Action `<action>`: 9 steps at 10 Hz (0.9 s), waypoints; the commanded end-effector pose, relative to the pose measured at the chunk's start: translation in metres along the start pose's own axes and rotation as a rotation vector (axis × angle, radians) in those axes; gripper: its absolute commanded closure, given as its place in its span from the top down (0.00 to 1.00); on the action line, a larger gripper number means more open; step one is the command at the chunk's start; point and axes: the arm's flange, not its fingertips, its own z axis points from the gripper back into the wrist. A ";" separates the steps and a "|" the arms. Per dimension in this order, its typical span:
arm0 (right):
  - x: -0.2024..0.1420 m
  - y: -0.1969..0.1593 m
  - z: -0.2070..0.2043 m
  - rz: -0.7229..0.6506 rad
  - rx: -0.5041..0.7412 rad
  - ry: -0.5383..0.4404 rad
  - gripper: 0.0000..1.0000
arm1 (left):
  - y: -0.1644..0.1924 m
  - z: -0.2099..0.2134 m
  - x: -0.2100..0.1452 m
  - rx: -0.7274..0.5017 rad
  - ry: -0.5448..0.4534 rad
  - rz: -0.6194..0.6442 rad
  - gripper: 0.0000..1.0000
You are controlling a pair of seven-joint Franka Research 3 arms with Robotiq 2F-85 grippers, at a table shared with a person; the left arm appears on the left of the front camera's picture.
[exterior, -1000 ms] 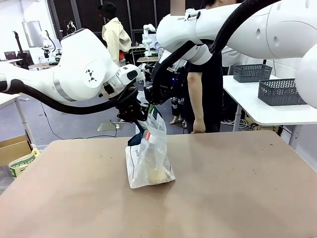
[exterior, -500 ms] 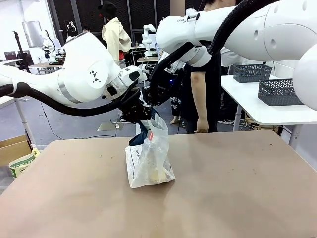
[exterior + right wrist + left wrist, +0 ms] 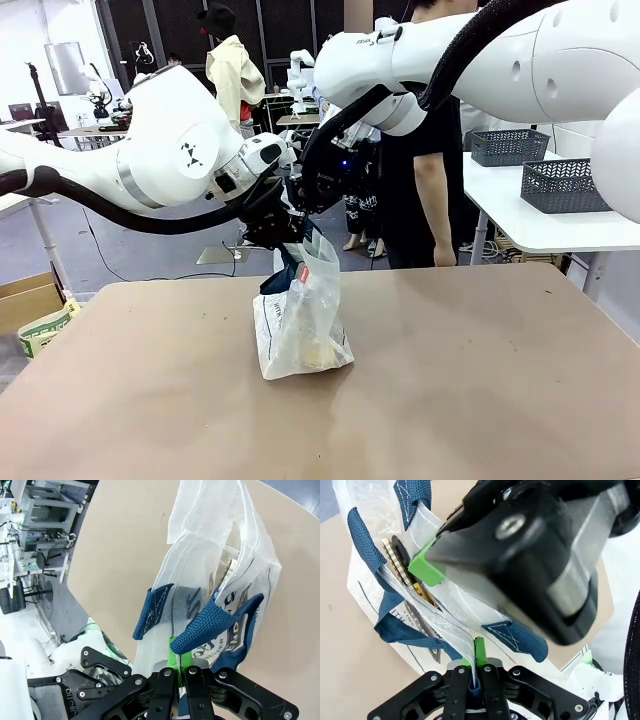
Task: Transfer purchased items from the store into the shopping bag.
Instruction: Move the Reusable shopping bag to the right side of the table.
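Shopping bag stands on brown table, a bit left of center, top held up by both grippers. Left gripper comes in from left, clamped tight on bag rim. Yellowish items sit in bag bottom. Right gripper reaches across from right, pinched on the clear plastic rim at bag top. Person in black stands behind table. Grey baskets on white side table, far right.
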 end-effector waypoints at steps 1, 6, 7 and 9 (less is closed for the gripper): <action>0.003 0.000 -0.005 -0.034 0.031 -0.031 0.00 | 0.000 -0.001 0.005 -0.041 -0.019 -0.032 0.00; 0.002 0.000 -0.008 -0.049 0.061 -0.041 0.00 | 0.002 0.000 0.007 -0.052 -0.022 -0.015 0.00; 0.002 0.000 -0.008 -0.047 0.060 -0.041 0.00 | 0.002 0.001 0.008 -0.051 -0.026 -0.015 0.00; 0.001 0.000 -0.007 -0.047 0.056 -0.043 0.00 | 0.002 0.003 0.009 -0.055 -0.032 -0.013 0.20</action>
